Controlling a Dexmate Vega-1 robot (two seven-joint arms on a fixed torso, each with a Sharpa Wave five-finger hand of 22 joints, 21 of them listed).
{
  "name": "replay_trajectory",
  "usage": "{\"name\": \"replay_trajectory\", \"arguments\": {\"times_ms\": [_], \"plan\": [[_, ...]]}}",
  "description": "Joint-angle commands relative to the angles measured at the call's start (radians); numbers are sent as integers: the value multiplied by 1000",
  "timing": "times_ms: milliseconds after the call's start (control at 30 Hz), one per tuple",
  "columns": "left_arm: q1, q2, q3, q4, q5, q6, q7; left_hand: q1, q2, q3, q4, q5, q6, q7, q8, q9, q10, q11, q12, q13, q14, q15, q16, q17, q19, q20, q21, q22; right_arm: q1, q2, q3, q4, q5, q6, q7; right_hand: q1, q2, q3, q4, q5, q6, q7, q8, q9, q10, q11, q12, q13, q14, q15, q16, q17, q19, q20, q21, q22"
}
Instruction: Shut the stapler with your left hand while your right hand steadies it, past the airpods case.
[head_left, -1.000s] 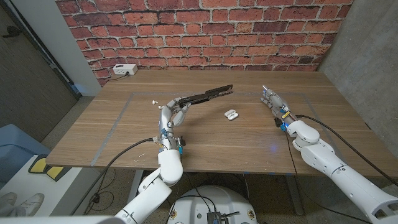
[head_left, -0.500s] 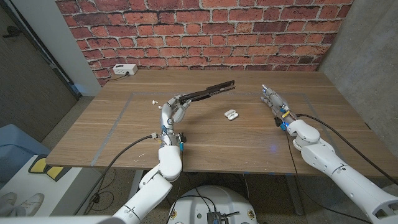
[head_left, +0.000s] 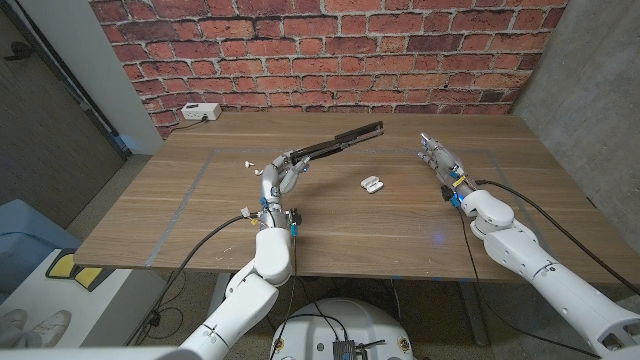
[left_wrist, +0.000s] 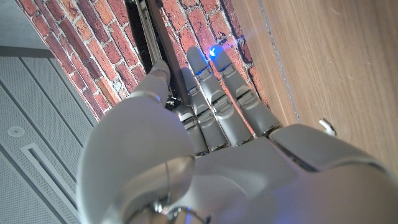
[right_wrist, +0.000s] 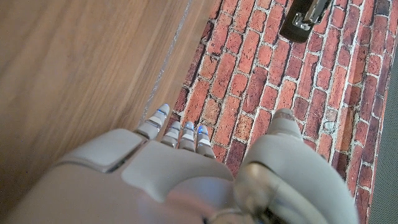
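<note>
The long black stapler (head_left: 335, 143) hangs above the table, slanting from my left hand (head_left: 279, 174) up toward the back right. That hand grips the stapler's left end; in the left wrist view its fingers (left_wrist: 211, 106) lie along the black stapler (left_wrist: 148, 37). The white airpods case (head_left: 372, 184) lies on the wood just right of centre, under and in front of the stapler's raised tip. My right hand (head_left: 441, 161) stands to the right of the case, fingers stretched out, holding nothing and well clear of the stapler. The right wrist view shows this hand (right_wrist: 186, 168) and the stapler's tip (right_wrist: 305, 15) far off.
A white box (head_left: 200, 112) sits at the table's back left corner by the brick wall. Two small white earbuds lie on the wood left of my left hand. Cables run from both arms over the table's front edge (head_left: 380, 274).
My left hand has lifted the stapler, whose far tip has risen and swung toward the back right. The right hand has barely moved and the case lies where it was.
</note>
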Motion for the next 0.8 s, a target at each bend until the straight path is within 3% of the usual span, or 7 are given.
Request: {"name": "replay_trajectory", "arguments": {"times_ms": [33,100,367,500,800], "plan": [[-15,-12,-8,31,-113,-57,-85,70,57,65,56,-3,14,-2,9,0,39,-23,6,3,13,-33,4,0,7,-37,13,1,-5,-11,5,-24,-7,-5,-9,2,10,-3,-5,-3,-4,-13,5,3,11,13,2,2,3,7,3,0,-8,30,-2,3],[-16,-12,-9,33,-126,-59,-95,70,57,65,55,-4,19,-4,10,-1,42,-23,4,0,16,-33,5,-2,7,-36,15,1,-6,-10,3,-26,-8,-5,-9,-1,10,-4,-3,-3,-6,-14,4,3,19,28,4,2,2,13,4,1,-12,35,-4,3],[-14,-12,-13,32,-177,-63,-128,69,55,64,51,-6,23,5,7,-4,52,-22,-2,-10,20,-32,3,-7,8,-37,22,-1,-10,-12,1,-33,-14,-3,-11,-4,11,-4,-1,-3,-10,-15,3,4,34,28,9,3,1,16,4,3,-21,38,-7,4],[-14,-5,-16,27,-209,-59,-153,70,54,65,46,-8,7,-11,-4,-9,55,-22,-8,-18,23,-33,2,-11,7,-36,28,-2,-12,-11,0,-37,-16,-2,-14,-4,13,-4,-1,-3,-10,-17,3,4,41,33,11,4,0,15,4,3,-21,38,-6,4],[-17,4,-16,40,-250,-81,-196,67,54,64,45,-9,15,-12,-7,-14,63,-21,-13,-27,26,-32,2,-12,7,-36,35,-3,-24,-15,1,-53,-18,-2,-21,-2,16,-2,-2,-3,-11,-19,3,4,45,29,12,6,1,13,4,4,-22,37,-6,4]]}}
